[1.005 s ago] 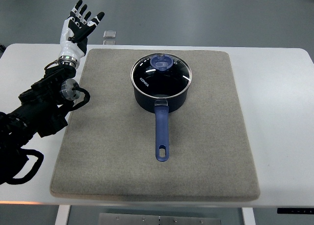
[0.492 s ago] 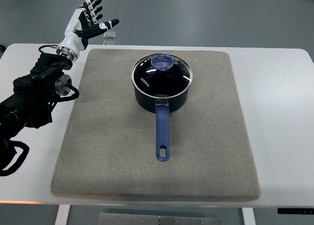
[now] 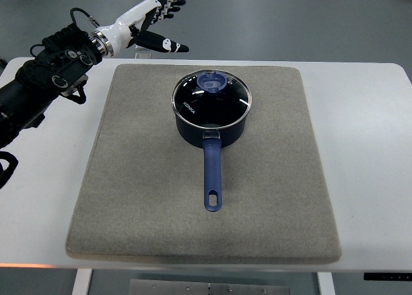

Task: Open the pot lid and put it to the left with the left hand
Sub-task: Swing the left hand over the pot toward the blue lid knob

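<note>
The left hand [image 3: 153, 21] is held open, fingers spread, beyond the mat's [image 3: 129, 198] far left corner, nothing gripped. The glass lid [image 3: 212, 96] sits on the saucepan [image 3: 211, 118] near the far edge, probably awaiting grasp.

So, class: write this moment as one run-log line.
left hand: open, raised beyond mat's far-left corner | lid: on pot | pot: on mat, handle toward robot | right hand: out of view
</note>
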Tool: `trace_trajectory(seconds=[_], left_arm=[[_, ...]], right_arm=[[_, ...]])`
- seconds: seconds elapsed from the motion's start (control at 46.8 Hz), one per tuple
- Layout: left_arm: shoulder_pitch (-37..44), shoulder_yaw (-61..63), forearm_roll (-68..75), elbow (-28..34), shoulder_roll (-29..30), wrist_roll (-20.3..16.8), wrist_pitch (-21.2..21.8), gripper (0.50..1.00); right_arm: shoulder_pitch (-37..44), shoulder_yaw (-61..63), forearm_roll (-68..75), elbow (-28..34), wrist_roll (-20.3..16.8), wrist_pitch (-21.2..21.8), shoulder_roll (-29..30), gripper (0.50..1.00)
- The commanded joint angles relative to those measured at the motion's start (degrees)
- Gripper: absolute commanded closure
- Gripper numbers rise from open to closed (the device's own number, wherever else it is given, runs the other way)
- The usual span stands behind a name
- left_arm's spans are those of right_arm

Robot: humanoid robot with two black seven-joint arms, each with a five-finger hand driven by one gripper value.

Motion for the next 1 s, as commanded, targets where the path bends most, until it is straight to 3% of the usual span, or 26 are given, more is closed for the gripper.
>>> trace_trajectory(seconds=[0.0, 0.128, 0.449, 0.748, 0.983], left_arm=[[-2.86, 4.67, 5.31, -1.54, 0.74, -0.01, -2.39, 0.514], [-7.96, 11.35, 9.97, -1.98, 0.83, -0.01, -5.12, 0.514], [-20.09, 29.37, 12.53, -6.11, 0.74, -0.01, -5.29, 0.514], [-25.72, 30.17, 17.88, -17.53, 1.01, -0.01, -5.29, 0.514], [-28.18, 30.08, 27.46, -19.99, 0.83, -0.01, -5.29, 0.519]], right_arm=[[-0.01, 0.01, 0.00, 0.00, 0.00, 0.00, 0.00, 0.583], [-0.01, 0.01, 0.00, 0.00, 0.00, 0.00, 0.00, 0.583], [-0.01, 0.01, 0.00, 0.00, 0.00, 0.00, 0.00, 0.583], [-0.01, 0.01, 0.00, 0.00, 0.00, 0.00, 0.00, 0.585], [-0.01, 0.01, 0.00, 0.00, 0.00, 0.00, 0.00, 0.583]])
